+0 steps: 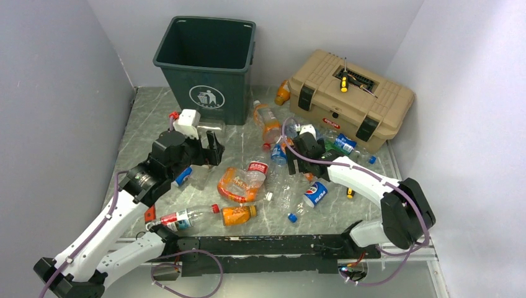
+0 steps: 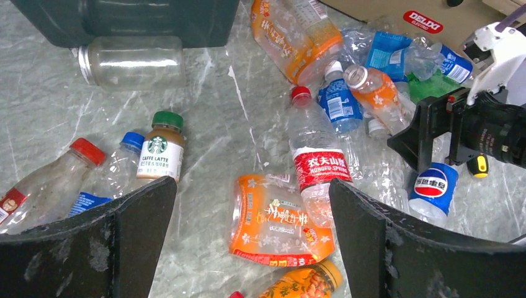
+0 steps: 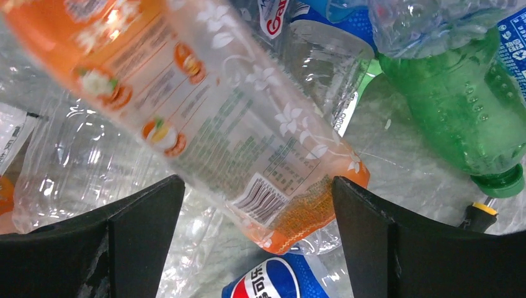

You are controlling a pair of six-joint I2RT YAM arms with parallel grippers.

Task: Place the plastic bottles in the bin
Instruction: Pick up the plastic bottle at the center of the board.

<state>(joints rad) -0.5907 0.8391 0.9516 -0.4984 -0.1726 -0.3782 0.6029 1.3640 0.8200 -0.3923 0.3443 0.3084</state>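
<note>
- Green bin is standing upright at the far edge of the marble tabletop, a bit left of centre, litter symbol facing the arms.
- Top view: the plastic bottles are all lying scattered over the middle of the tabletop, from the bin's front across to the tan toolbox that's sitting in the far right corner. A yellow-handled screwdriver is lying on the toolbox lid.
- Same view: the left gripper is hovering near the bin's front, and the right gripper is sitting low in the pile just in front of the toolbox.
- Left wrist: the left gripper is hanging with its fingers spread wide and nothing between them. It's looking down on a crushed orange bottle and a red-labelled water bottle.
- Off to one side a Starbucks latte bottle is sitting next to two clear ones. A silver-capped clear bottle is lying on its side just beside the bin's base.
- A Pepsi bottle is lying near the right arm.
- Right wrist: the right gripper is holding its jaws wide, with an orange-labelled bottle lying slantwise across the gap. I'm not seeing either finger pressing on it, so I'm calling that one unclamped.
- A green bottle is lying just beside it.
</note>
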